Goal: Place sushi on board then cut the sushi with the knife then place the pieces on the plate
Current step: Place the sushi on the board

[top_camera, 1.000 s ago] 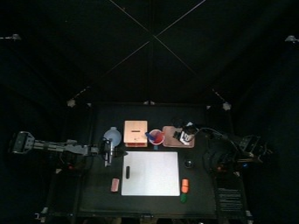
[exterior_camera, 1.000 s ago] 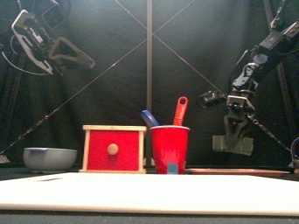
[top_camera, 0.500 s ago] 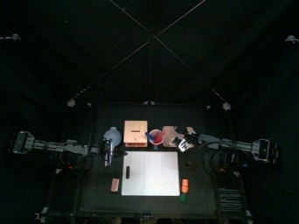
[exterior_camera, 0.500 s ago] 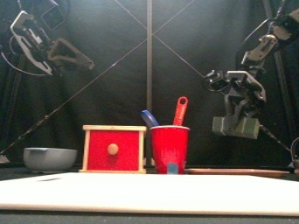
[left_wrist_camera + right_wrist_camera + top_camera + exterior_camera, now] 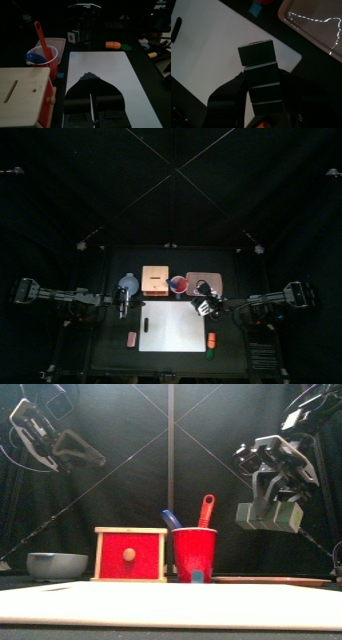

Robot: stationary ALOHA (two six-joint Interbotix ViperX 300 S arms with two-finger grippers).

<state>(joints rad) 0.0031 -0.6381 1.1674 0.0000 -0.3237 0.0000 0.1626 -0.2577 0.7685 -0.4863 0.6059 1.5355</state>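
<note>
My right gripper (image 5: 273, 506) is shut on the sushi roll (image 5: 260, 75), a bar of dark green blocks (image 5: 271, 515) held in the air. In the top view the right gripper (image 5: 205, 306) hangs over the white cutting board's (image 5: 174, 326) back right corner, just in front of the pink tray (image 5: 203, 283). The red cup (image 5: 195, 554) holds a blue utensil (image 5: 173, 519) and a red knife (image 5: 206, 508). My left gripper (image 5: 123, 301) rests shut at the board's left side, raised above the table (image 5: 62, 444), with nothing in it.
A wooden box with a red drawer front (image 5: 131, 554) stands left of the cup, and a blue-grey bowl (image 5: 56, 564) lies further left. A pink toy (image 5: 131, 338) lies left of the board. Orange and green toys (image 5: 213, 341) sit at its right front.
The right gripper has carried the sushi roll from above the pink tray forward and leftward to the board's back right corner, rising a little. The left arm has stayed still.
</note>
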